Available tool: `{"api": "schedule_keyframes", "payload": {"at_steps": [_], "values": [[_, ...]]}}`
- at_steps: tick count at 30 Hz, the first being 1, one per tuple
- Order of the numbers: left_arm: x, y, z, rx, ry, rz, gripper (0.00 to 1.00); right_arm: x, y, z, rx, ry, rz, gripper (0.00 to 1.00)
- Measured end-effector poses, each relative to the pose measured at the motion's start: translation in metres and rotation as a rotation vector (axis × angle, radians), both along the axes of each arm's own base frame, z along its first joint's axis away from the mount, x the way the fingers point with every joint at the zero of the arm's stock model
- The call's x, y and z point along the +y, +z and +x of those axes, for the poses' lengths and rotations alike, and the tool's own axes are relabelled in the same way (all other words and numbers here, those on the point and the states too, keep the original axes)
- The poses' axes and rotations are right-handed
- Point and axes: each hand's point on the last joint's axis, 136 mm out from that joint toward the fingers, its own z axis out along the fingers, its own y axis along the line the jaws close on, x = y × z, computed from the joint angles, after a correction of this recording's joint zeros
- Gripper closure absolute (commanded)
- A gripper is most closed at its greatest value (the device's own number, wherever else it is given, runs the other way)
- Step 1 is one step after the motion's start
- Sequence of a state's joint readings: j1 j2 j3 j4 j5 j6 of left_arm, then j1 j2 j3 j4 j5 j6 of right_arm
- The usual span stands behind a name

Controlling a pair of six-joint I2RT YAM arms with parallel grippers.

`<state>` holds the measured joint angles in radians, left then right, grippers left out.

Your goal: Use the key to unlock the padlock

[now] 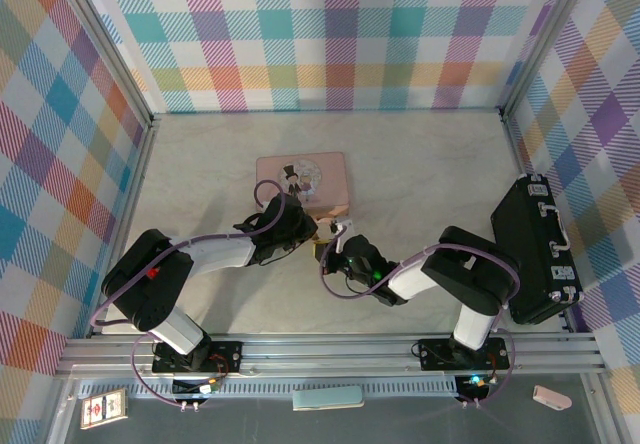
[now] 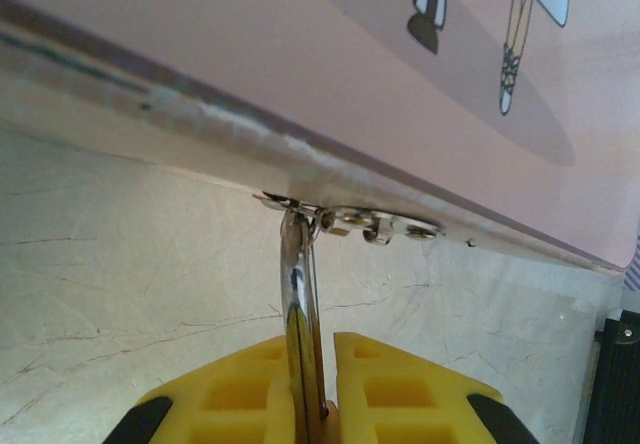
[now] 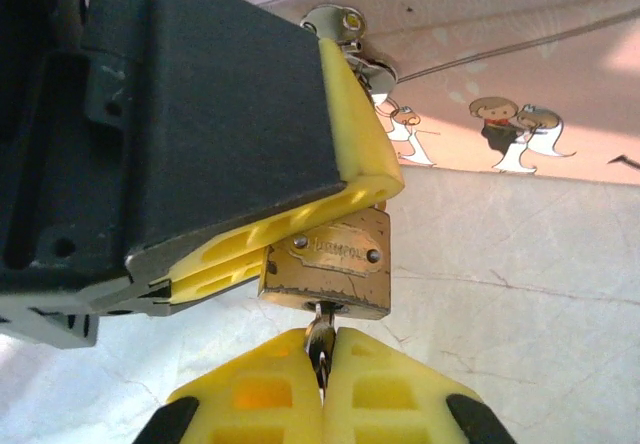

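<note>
The right gripper is shut tight on the key. The padlock sits just past its fingertips, with the key poked into its bottom. The left gripper pinches the padlock's silver loop, right by the pink tin. The right one should twist slowly, not pull, while the left holds firm. The key's long side points straight ahead from the fingertips, into the lock.

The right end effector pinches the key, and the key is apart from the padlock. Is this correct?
No. The right end effector pinches the key, but the key's tip enters the bottom of the padlock; the right wrist view shows it.
</note>
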<state>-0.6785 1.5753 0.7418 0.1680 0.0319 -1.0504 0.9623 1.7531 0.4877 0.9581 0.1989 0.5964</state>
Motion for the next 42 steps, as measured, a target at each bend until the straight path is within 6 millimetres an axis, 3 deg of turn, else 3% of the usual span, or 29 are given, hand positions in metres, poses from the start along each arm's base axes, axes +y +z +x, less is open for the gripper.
{"api": "schedule_keyframes", "payload": {"at_steps": [12,25,28,35,38,42], "values": [[0.003,0.004,0.001,-0.047,-0.012,-0.001,0.68,0.003,-0.001,-0.005,0.093,-0.013,0.074,1.0],[0.027,0.009,0.003,-0.074,0.036,0.017,0.54,-0.004,-0.008,-0.008,0.13,-0.038,0.088,1.0],[0.033,0.014,0.002,-0.086,0.039,0.032,0.44,-0.004,-0.008,-0.008,0.143,-0.048,0.097,1.0],[0.054,0.05,0.003,-0.209,0.009,0.047,0.31,-0.004,-0.014,-0.007,0.194,-0.068,0.097,0.98],[0.073,0.073,0.004,-0.273,0.001,0.102,0.24,-0.003,-0.017,-0.007,0.212,-0.076,0.092,0.95],[0.103,0.101,0.019,-0.31,0.022,0.211,0.23,-0.001,-0.021,-0.007,0.234,-0.079,0.073,0.85]]}}
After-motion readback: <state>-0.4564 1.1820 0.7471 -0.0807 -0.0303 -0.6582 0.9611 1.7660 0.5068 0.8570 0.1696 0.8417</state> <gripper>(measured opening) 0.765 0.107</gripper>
